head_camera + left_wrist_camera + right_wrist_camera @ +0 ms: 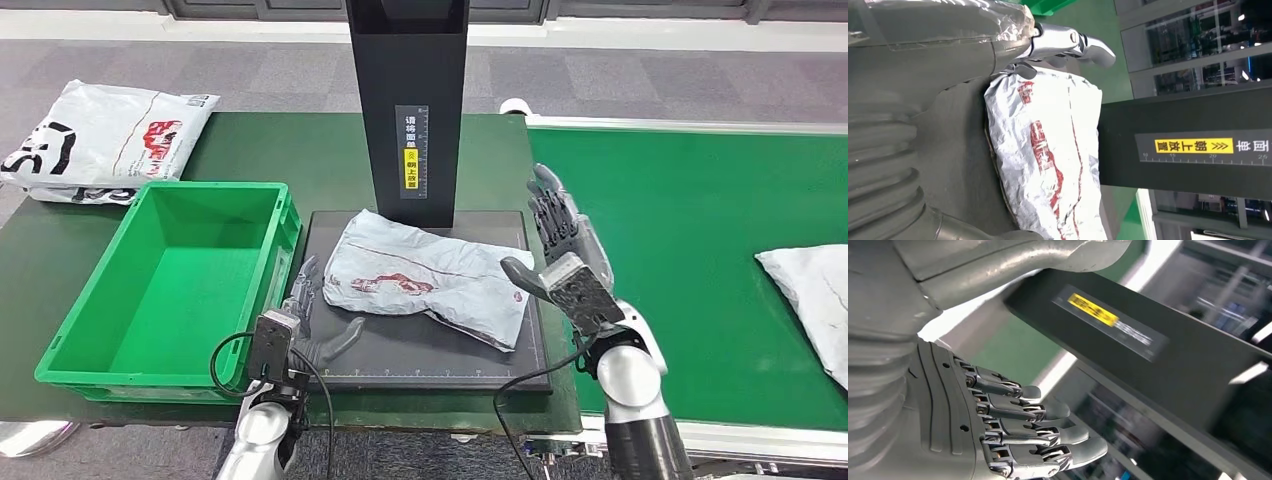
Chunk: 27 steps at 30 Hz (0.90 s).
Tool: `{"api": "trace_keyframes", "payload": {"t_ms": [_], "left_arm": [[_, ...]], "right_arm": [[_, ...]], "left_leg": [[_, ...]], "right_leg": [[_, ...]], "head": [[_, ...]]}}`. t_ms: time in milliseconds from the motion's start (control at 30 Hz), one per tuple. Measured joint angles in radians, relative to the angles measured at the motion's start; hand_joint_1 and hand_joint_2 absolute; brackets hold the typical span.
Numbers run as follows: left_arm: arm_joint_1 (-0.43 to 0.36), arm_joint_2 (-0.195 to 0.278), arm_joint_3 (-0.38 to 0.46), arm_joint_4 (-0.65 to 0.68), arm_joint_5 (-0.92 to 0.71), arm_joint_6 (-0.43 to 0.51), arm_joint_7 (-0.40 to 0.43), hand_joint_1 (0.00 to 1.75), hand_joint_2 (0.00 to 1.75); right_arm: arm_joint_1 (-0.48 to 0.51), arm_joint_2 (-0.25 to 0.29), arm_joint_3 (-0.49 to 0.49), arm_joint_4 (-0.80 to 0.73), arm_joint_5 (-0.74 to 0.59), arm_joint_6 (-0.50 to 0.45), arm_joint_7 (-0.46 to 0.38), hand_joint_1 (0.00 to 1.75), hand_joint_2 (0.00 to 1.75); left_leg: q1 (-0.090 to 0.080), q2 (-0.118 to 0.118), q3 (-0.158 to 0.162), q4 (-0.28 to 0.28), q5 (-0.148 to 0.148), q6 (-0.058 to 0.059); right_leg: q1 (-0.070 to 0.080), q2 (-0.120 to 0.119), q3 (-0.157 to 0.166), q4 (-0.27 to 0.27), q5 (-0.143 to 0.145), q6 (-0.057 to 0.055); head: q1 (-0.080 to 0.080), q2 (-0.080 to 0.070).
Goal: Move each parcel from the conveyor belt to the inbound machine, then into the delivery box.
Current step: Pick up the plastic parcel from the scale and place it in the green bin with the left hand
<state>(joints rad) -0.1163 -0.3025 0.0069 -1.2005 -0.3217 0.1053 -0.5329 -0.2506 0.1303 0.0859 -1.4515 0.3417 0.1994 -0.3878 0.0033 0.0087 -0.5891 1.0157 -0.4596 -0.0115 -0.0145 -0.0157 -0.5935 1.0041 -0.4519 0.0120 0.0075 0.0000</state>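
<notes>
Grey parcel (425,280) lies on the inbound machine's black platform (420,350); left hand (305,320) beside it and right hand (565,250) both have fingers spread, holding nothing.

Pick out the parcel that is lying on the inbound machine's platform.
The crumpled grey parcel with red print, between both hands under the black column; the other two lie beside the green bin and on the conveyor.

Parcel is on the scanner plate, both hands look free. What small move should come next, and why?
Probably the left hand moves over the left end of the parcel, still open. The parcel lies flat on the inbound machine, that hand sits open beside it, the right hand is raised and empty, and the green box is on the left.
</notes>
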Motion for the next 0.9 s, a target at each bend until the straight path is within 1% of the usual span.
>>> {"api": "trace_keyframes", "payload": {"t_ms": [133, 233, 300, 433, 567, 600, 667, 733, 800, 833, 900], "left_arm": [[0.002, 0.000, 0.000, -0.011, -0.004, 0.008, 0.011, 0.00, 1.75], [0.002, 0.000, 0.000, -0.016, -0.017, 0.022, 0.018, 0.00, 1.75], [0.002, 0.000, 0.000, -0.019, -0.061, 0.057, 0.025, 0.00, 1.75], [0.003, -0.001, -0.002, -0.038, -0.194, 0.176, 0.063, 0.00, 1.75], [0.004, -0.002, -0.004, -0.052, -0.254, 0.216, 0.081, 0.00, 1.75], [0.003, -0.002, -0.010, -0.054, -0.310, 0.242, 0.092, 0.00, 1.75], [-0.004, -0.003, -0.039, -0.054, -0.496, 0.313, 0.144, 0.00, 1.75], [-0.023, -0.003, -0.096, -0.034, -0.737, 0.381, 0.243, 0.00, 1.75], [-0.066, -0.004, -0.161, 0.026, -0.945, 0.430, 0.348, 0.00, 1.75], [-0.097, -0.007, -0.188, 0.068, -1.016, 0.447, 0.390, 0.00, 1.75], [-0.169, -0.018, -0.231, 0.163, -1.107, 0.472, 0.451, 0.00, 1.75]], "right_arm": [[0.070, 0.000, -0.020, -0.125, -0.003, -0.012, -0.026, 0.00, 1.75], [0.112, 0.001, -0.041, -0.188, -0.005, -0.014, -0.039, 0.00, 1.75], [0.133, 0.004, -0.056, -0.219, -0.006, -0.018, -0.048, 0.00, 1.75], [0.166, 0.021, -0.090, -0.261, -0.006, -0.022, -0.066, 0.00, 1.75], [0.182, 0.032, -0.109, -0.282, -0.007, -0.021, -0.070, 0.00, 1.75], [0.185, 0.035, -0.113, -0.284, -0.009, -0.017, -0.071, 0.00, 1.75], [0.192, 0.044, -0.121, -0.285, -0.018, -0.003, -0.076, 0.00, 1.75], [0.200, 0.054, -0.126, -0.283, -0.035, 0.020, -0.086, 0.00, 1.75], [0.207, 0.063, -0.127, -0.270, -0.055, 0.042, -0.101, 0.00, 1.75], [0.210, 0.067, -0.127, -0.258, -0.065, 0.051, -0.109, 0.00, 1.75], [0.215, 0.073, -0.127, -0.231, -0.084, 0.063, -0.124, 0.00, 1.75]], "left_leg": [[0.000, 0.000, 0.000, 0.000, 0.000, 0.000], [0.000, 0.000, 0.000, 0.000, 0.000, 0.000], [0.000, 0.000, 0.000, 0.000, 0.000, 0.000], [0.000, 0.001, 0.001, 0.000, 0.000, 0.000], [0.000, 0.001, 0.001, 0.000, 0.000, 0.000], [0.000, 0.002, 0.001, 0.000, 0.000, 0.000], [0.000, 0.002, 0.001, 0.000, 0.000, 0.000], [0.000, 0.002, 0.001, 0.000, 0.000, 0.000], [0.000, 0.002, 0.001, 0.000, 0.000, 0.000], [0.000, 0.002, 0.001, 0.000, 0.000, 0.000], [-0.001, 0.002, 0.001, 0.001, 0.001, 0.000]], "right_leg": [[0.000, 0.000, 0.000, 0.000, 0.000, 0.000], [0.000, 0.000, 0.000, 0.000, 0.000, 0.000], [0.000, 0.000, 0.000, 0.000, 0.000, 0.000], [0.000, 0.000, 0.000, 0.000, 0.000, 0.000], [0.000, 0.001, 0.000, 0.000, 0.000, 0.000], [0.000, 0.001, -0.001, 0.000, 0.000, 0.000], [0.000, 0.001, -0.001, 0.000, 0.000, 0.000], [0.000, 0.001, -0.001, 0.000, 0.000, 0.000], [0.000, 0.002, -0.001, 0.000, 0.001, 0.000], [0.000, 0.002, -0.001, 0.000, 0.001, 0.000], [-0.001, 0.002, 0.000, 0.000, 0.002, 0.001]], "head": [[0.000, 0.000], [0.000, 0.000], [0.000, 0.000], [0.000, 0.000], [0.000, 0.000], [0.000, 0.000], [0.000, 0.000], [0.000, 0.000], [0.000, 0.000], [0.000, 0.000], [0.000, 0.000]]}}
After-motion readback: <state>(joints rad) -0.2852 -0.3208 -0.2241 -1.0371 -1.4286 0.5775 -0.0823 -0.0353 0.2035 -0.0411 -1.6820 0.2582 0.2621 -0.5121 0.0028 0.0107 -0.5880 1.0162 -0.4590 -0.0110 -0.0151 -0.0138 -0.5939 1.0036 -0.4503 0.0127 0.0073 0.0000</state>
